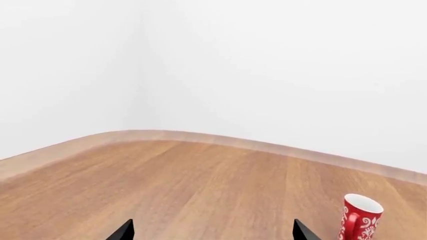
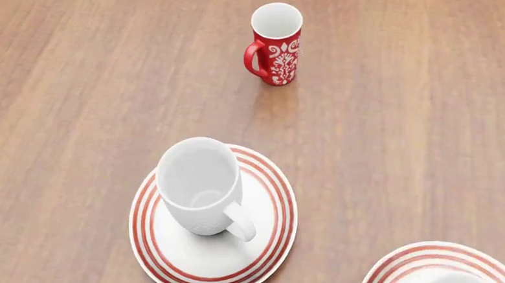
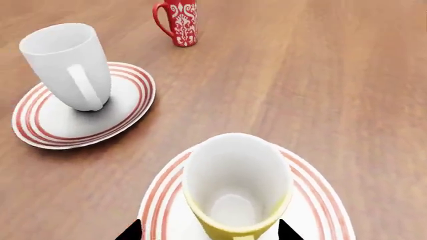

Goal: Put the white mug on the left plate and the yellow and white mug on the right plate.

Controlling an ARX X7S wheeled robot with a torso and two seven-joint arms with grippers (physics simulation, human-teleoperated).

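Three mugs stand here: one white mug (image 2: 200,186), one yellow and white mug (image 3: 237,192), one red mug (image 2: 276,44) (patterned white), plus two red-ringed plates, the left plate (image 2: 271,241) and the right plate (image 3: 320,202).

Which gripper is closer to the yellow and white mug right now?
The right gripper: its fingers straddle the yellow and white mug on the right plate. The left gripper faces bare table; that mug is out of its view.

white mug (image 2: 199,183) on left plate (image 2: 271,241) | patterned mug (image 2: 276,44) behind
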